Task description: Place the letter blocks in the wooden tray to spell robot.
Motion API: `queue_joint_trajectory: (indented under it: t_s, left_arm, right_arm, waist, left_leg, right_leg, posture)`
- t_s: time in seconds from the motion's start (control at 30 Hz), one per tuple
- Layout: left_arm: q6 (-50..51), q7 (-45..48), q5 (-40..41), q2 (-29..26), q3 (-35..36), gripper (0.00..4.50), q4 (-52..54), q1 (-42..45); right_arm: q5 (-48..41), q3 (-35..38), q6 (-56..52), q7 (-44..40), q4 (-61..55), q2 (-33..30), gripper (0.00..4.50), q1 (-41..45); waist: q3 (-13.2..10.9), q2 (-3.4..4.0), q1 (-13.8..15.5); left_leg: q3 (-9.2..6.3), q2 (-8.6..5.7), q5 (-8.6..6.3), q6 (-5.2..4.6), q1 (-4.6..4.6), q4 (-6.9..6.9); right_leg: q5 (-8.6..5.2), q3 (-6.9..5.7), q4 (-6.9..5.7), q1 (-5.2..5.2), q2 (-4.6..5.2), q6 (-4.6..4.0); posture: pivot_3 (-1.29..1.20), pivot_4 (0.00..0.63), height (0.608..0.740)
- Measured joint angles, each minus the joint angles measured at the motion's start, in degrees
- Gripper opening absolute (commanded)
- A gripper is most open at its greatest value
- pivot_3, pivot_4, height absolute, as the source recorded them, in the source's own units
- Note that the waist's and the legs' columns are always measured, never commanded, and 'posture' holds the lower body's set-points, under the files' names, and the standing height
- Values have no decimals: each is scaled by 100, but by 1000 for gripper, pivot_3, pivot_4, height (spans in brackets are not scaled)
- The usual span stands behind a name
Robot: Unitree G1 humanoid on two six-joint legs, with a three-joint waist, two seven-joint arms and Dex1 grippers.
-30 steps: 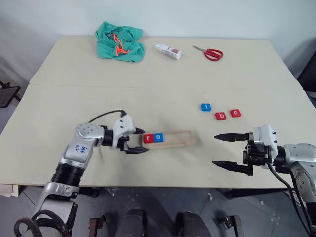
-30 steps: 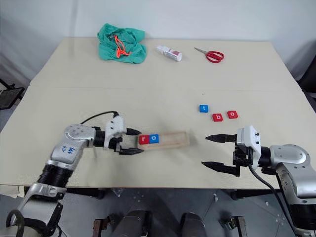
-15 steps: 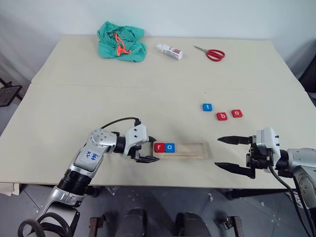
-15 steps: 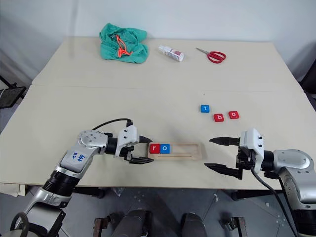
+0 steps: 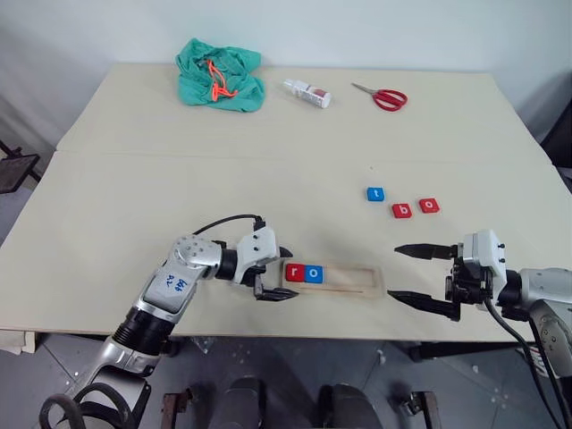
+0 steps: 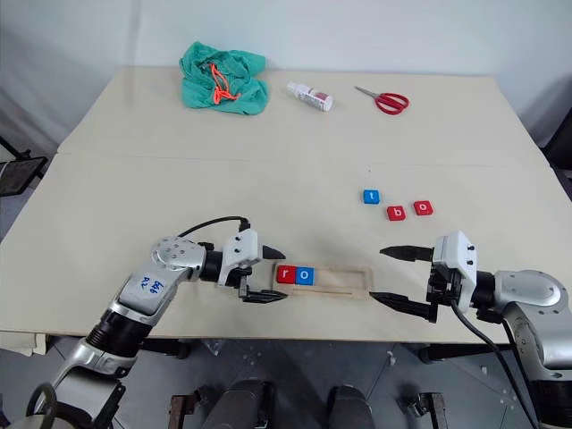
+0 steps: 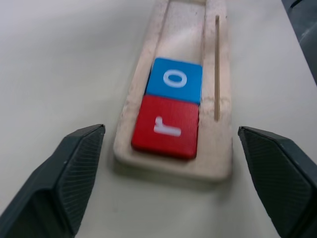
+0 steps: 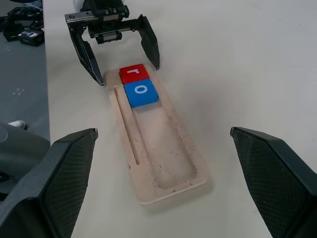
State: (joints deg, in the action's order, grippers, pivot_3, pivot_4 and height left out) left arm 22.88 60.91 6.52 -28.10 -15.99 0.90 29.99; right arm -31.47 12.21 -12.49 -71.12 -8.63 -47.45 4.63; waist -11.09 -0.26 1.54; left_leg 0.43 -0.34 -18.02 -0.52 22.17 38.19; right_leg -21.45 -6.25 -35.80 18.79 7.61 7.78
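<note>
- Wooden tray (image 5: pixel 333 278), lower centre, is flanked by the left gripper (image 5: pixel 274 274) and right gripper (image 5: pixel 421 278), both spread wide, empty.
- Red r block (image 5: pixel 294 273) and blue o block (image 5: pixel 313 274) are seated at its left end.
- Three blocks (image 5: pixel 401 204) are seen right of centre, letters barely legible.

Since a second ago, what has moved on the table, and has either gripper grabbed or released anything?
The left gripper, open around the wooden tray's left end, has slid the tray rightward toward the right gripper, the red r and blue o riding in it. Nothing grabbed; the left gripper has released the tray. The right gripper stays open; the blue t, red b and red o lie as before.
</note>
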Motion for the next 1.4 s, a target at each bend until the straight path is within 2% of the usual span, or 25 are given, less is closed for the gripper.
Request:
queue_joint_trajectory:
  t_s: [0.1,0.2,0.37,0.5,0.6,0.7,0.8,0.9,1.4]
  left_arm:
    - [105,1,163,-99,174,4438,183,-4]
    - [572,156,744,-276,623,4438,421,-29]
    - [736,814,1638,-709,1304,4438,448,-143]
    - [-391,1258,1881,-583,1817,4438,-274,-133]
    - [-1120,1435,1887,-461,1872,4438,-719,-134]
    - [-2154,1748,2109,112,2186,4438,-1280,-133]
    - [-3252,2230,1993,204,2190,4438,-2157,-303]
    - [-3594,2501,1954,205,2158,4438,-2563,-446]
    - [-4032,2509,1998,-1,2156,4438,-3093,-339]
  right_arm:
    - [0,176,-7,131,-65,0,4500,-115]
    - [1,241,-75,442,-263,15,4500,-330]
    - [171,383,-280,1714,-654,687,4500,-464]
    - [471,400,-612,3229,-754,1507,4500,-272]
    - [631,397,-839,3863,-885,1710,4500,-269]
    - [749,410,-1137,4417,-1037,1912,4500,-384]
    - [753,441,-1111,4661,-1208,2179,4500,-829]
    - [784,583,-1128,4830,-1234,2213,4500,-1012]
    - [730,654,-1163,4993,-1354,2282,4500,-911]
  waist:
    - [0,0,3]
    - [0,0,-1]
    - [0,1,-14]
    - [-1,4,-6]
    - [-1,4,13]
    - [0,4,9]
    - [0,5,-24]
    - [0,5,-52]
    - [0,5,-39]
  left_leg:
    - [0,0,0,0,0,1]
    - [-2,1,0,0,0,0]
    - [-3,4,1,1,-2,-1]
    - [0,-1,1,1,-4,1]
    - [-6,-8,0,0,0,1]
    - [-6,-7,0,-1,0,-1]
    - [9,-3,0,0,-3,-11]
    - [20,0,0,-1,-2,-6]
    - [17,-1,1,-3,-5,-3]
  right_leg:
    - [0,0,1,-1,0,0]
    - [0,1,0,0,0,0]
    - [0,1,-3,1,-3,0]
    - [0,5,-5,1,1,0]
    - [0,6,-5,2,3,0]
    - [0,3,-8,4,3,0]
    - [0,3,-14,14,-3,0]
    - [0,11,-17,19,-2,0]
    - [0,16,-22,19,0,0]
  posture:
    - [0,150,740]
    - [0,150,740]
    - [0,150,740]
    - [0,150,740]
    - [0,150,740]
    - [0,150,740]
    - [0,150,740]
    - [0,150,740]
    - [0,150,740]
